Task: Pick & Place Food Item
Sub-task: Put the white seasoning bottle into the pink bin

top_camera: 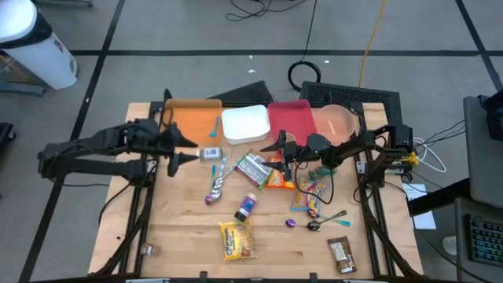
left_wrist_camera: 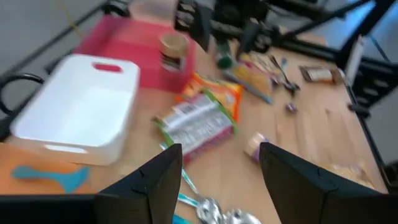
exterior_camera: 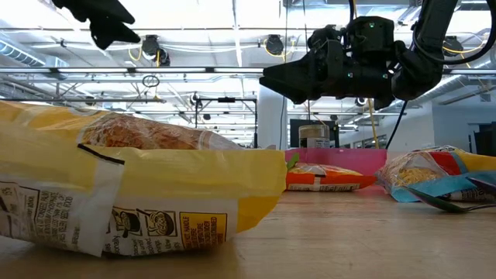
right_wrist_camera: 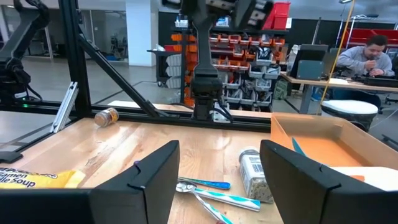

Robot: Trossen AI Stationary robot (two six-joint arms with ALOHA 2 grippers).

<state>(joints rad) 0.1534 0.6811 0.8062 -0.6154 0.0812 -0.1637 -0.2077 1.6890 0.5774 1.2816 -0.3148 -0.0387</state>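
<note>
**Food items on table, both grippers aloft and empty**

Food: orange packet [top_camera: 277, 179] at table centre, just beside a grey-green packet [top_camera: 253, 167] on its left. Yellow noodle bag [top_camera: 237, 238] near the front edge. Brown bar [top_camera: 341, 254] at the front right corner. Small jar [top_camera: 247, 207] between the noodle bag and the centre packets. Colourful packet [top_camera: 308, 196] right of centre, spoons [top_camera: 324, 221] just in front of it.

Containers: orange tray [top_camera: 191, 120], white bin [top_camera: 245, 124], red tray [top_camera: 291, 118] and pink plate [top_camera: 336, 123] in a row along the back of the table [top_camera: 181, 228].

Right gripper [top_camera: 284, 146]: hangs above the orange packet, fingers spread, holding nothing.

Left gripper [top_camera: 187, 149]: above the table's left side, near a small tin [top_camera: 211, 153], fingers spread, empty.

Background: a seated person [right_wrist_camera: 372, 55] at a desk, in the right wrist view.
</note>
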